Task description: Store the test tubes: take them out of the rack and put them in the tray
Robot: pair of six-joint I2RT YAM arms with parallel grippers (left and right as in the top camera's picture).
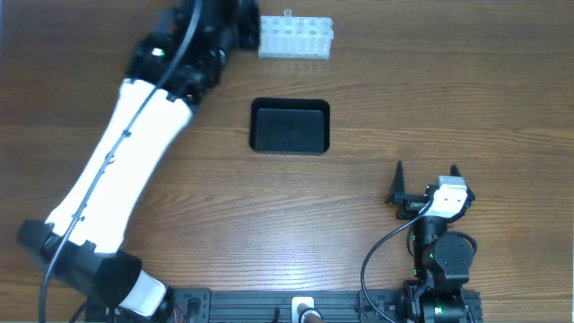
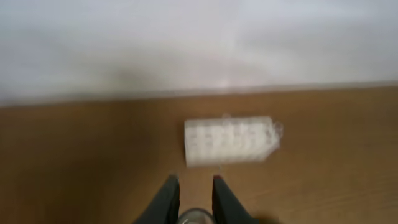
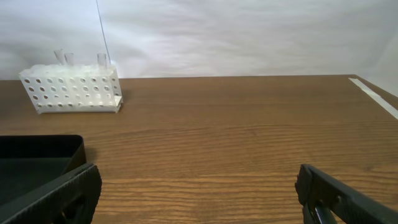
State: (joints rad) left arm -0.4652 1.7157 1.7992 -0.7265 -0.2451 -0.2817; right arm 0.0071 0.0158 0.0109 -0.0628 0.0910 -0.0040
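A white test tube rack (image 1: 296, 38) stands at the far edge of the table, with three clear tubes (image 3: 68, 57) sticking up from it in the right wrist view. The black tray (image 1: 290, 126) lies in front of the rack, with nothing visible inside. In the left wrist view my left gripper (image 2: 194, 182) hangs above and short of the rack (image 2: 231, 140), shut on a clear test tube (image 2: 196, 216) whose rim shows between the fingers. My right gripper (image 1: 426, 184) rests near the right arm's base, open wide, with nothing in it. The tray's corner (image 3: 37, 162) lies beside its left finger.
The left arm (image 1: 134, 152) stretches diagonally across the left half of the table. A white wall (image 3: 249, 37) rises just behind the rack. Bare wooden tabletop (image 1: 448, 90) lies to the right of the tray and the rack.
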